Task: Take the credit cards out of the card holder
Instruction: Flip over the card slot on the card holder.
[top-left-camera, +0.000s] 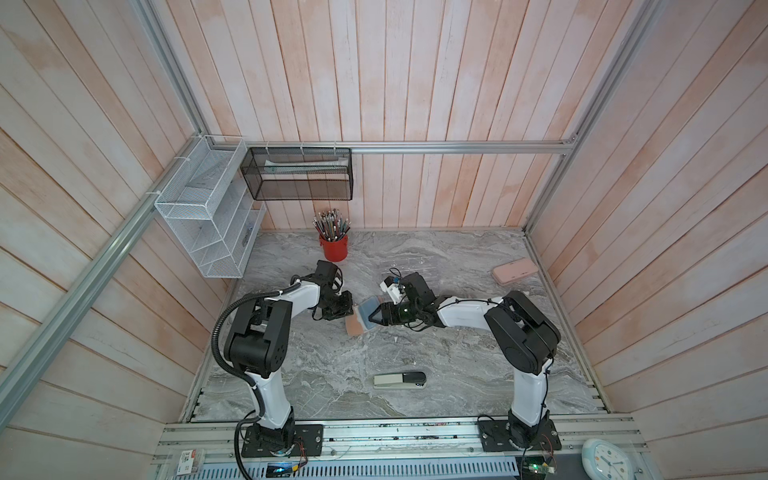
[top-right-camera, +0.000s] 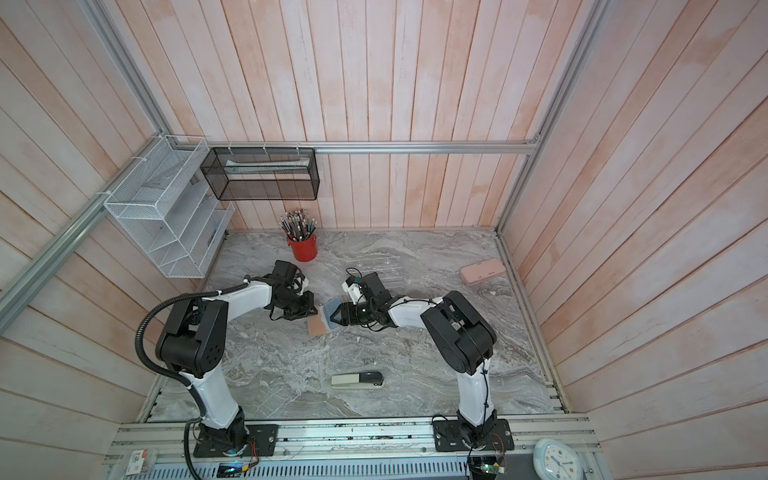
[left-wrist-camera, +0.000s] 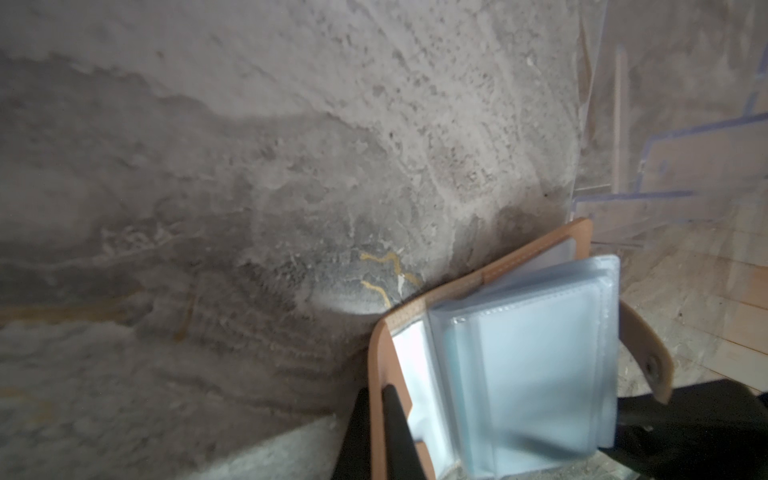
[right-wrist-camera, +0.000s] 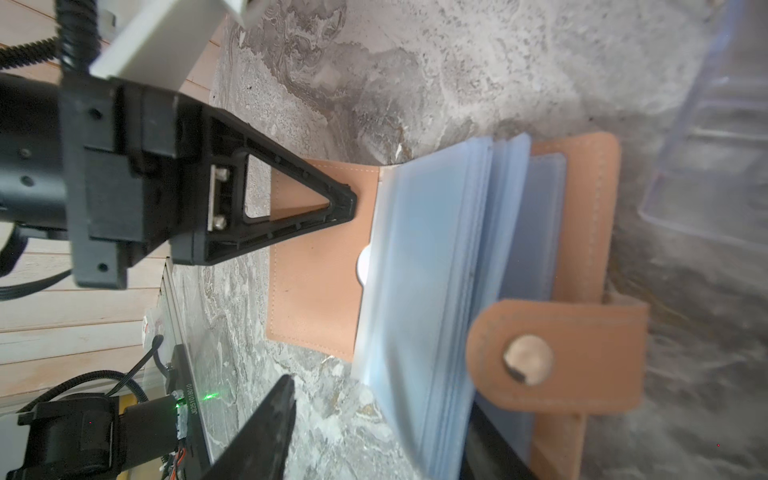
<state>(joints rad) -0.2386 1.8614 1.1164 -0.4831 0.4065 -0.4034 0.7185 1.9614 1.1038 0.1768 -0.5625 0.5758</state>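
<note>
One card holder (top-left-camera: 356, 327), lying open mid-table (top-left-camera: 457, 353) between both arms. Left gripper (right-wrist-camera: 350, 203): jaws pressed together on the tan cover, anchoring it. Right gripper (top-left-camera: 375, 317): jaws spread astride the clear sleeves (right-wrist-camera: 428, 270). Advice: part sleeves singly and nip only a card's exposed edge. Credit cards: none discernible through the cloudy plastic. Right gripper's far finger: partly hidden behind the sleeves.

The tan leather-look folding card holder (top-left-camera: 354, 328) lies open mid-way on the grey marble-patterned table (top-left-camera: 457, 374), red pencil cup (top-left-camera: 333, 248) behind it, black-and-beige stapler (top-left-camera: 399, 380) before it, seemingly a clear acrylic rack (top-left-camera: 411, 266) and pink rounded case (top-left-camera: 514, 270) behind-right.
</note>
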